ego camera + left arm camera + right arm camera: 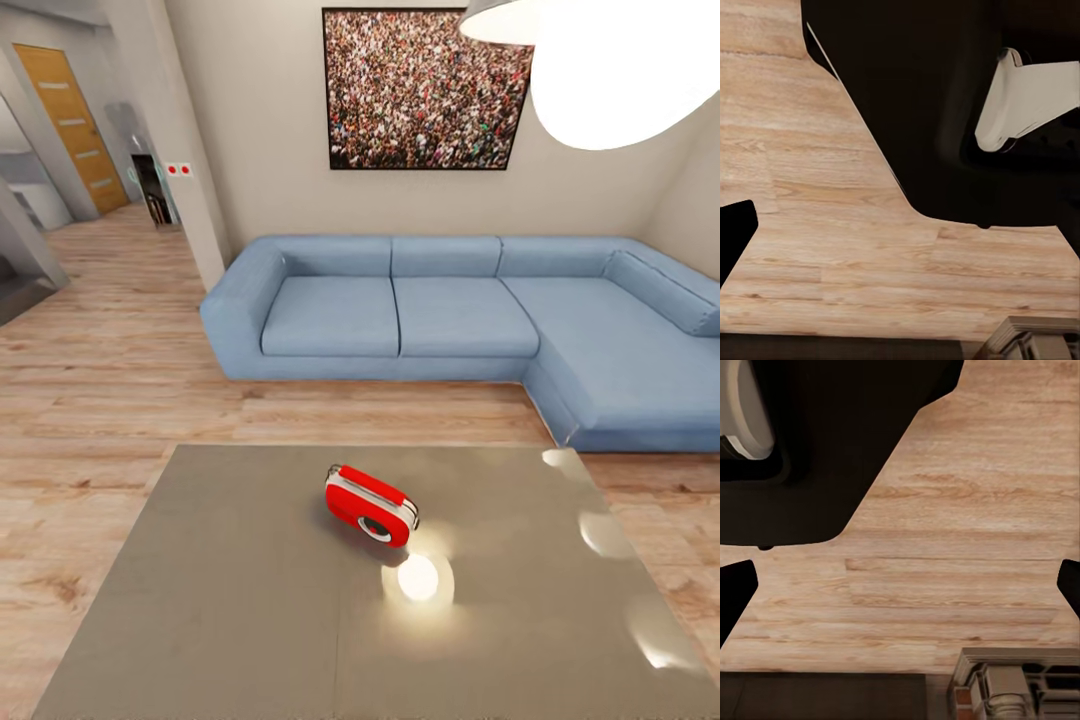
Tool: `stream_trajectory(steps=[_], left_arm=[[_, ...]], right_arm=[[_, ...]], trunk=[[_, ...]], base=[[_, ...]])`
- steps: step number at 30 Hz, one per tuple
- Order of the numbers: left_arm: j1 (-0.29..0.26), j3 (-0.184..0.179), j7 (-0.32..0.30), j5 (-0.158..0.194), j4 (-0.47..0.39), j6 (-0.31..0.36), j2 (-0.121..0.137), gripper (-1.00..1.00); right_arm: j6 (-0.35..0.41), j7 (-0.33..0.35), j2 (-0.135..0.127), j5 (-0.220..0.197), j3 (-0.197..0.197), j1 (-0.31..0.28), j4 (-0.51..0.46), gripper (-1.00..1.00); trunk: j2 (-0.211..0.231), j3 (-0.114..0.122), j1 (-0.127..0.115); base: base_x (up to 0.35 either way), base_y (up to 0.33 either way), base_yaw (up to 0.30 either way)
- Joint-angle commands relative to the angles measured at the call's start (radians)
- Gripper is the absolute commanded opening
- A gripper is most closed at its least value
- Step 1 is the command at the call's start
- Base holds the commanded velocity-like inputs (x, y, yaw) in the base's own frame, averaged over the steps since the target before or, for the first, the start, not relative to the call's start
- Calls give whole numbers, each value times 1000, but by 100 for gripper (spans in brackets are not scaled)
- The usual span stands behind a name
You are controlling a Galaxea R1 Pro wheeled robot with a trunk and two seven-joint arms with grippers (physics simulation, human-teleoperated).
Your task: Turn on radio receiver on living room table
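Radio receiver [371, 505] lies near middle of desk [220, 600], tilted, dial facing near edge, lamp glare just beside it. Blue sofa [440, 310] beyond far edge, crowd picture [425, 90] on wall. Wrist views: plank floor [832, 247], dark robot body. Claw state: cannot tell, either arm.

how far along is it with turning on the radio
Done: the robot faces the table, where the red radio lies in front of the blue sofa. In hand: nothing; both wrist views look down at wood floor. Left: reaching out and switching the radio on.
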Motion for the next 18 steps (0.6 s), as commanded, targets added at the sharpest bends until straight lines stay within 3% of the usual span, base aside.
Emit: stream_trajectory(steps=[1, 18], left_arm=[[0, 0, 0, 0, 0, 0, 0, 100], [-1, 0, 0, 1, 0, -1, -1, 100]], right_arm=[[0, 0, 0, 0, 0, 0, 0, 100], [-1, 0, 0, 0, 0, 0, 0, 100]], trunk=[[0, -2, 0], [0, -29, 0]], base=[[0, 0, 0], [0, 0, 0]])
